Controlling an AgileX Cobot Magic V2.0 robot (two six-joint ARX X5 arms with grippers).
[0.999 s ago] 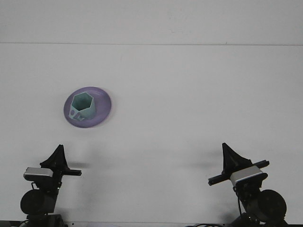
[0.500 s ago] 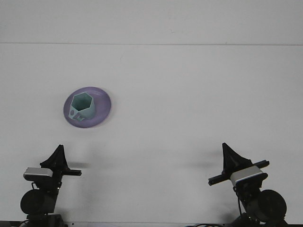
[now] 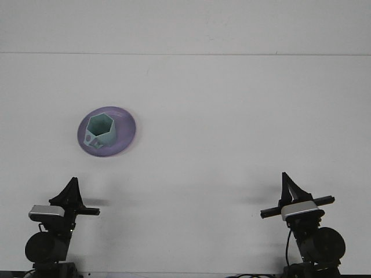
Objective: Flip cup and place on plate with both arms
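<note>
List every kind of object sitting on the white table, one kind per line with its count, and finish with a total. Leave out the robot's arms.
Teal hexagonal cup: 1, standing open side up on the plate
Purple plate: 1
Total: 2
</note>
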